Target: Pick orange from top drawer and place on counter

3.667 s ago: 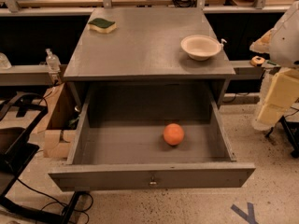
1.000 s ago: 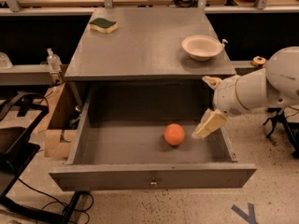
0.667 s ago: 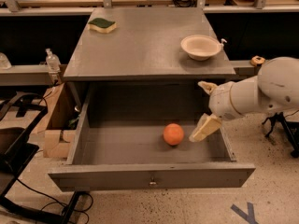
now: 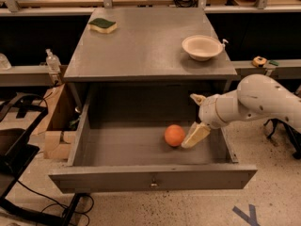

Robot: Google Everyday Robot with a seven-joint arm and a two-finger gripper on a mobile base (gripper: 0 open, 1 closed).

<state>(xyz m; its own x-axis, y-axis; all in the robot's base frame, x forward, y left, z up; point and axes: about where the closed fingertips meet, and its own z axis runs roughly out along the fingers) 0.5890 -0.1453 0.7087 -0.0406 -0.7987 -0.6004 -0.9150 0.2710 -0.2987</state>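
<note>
The robot's arm (image 4: 263, 100) is a smooth, rounded white shell, ringed by a thin dark seam at the wrist. It narrows to the gripper (image 4: 190, 121), just beside the orange (image 4: 174, 135), whose two cream-coloured, wedge-shaped fingers (image 4: 196, 135) stand spread well apart.

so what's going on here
A robot arm's tool is inside the open top drawer, fingers spread, with the lower finger right beside the orange on the drawer floor. The orange isn't gripped yet. On the counter above sit a white bowl and a sponge.
</note>
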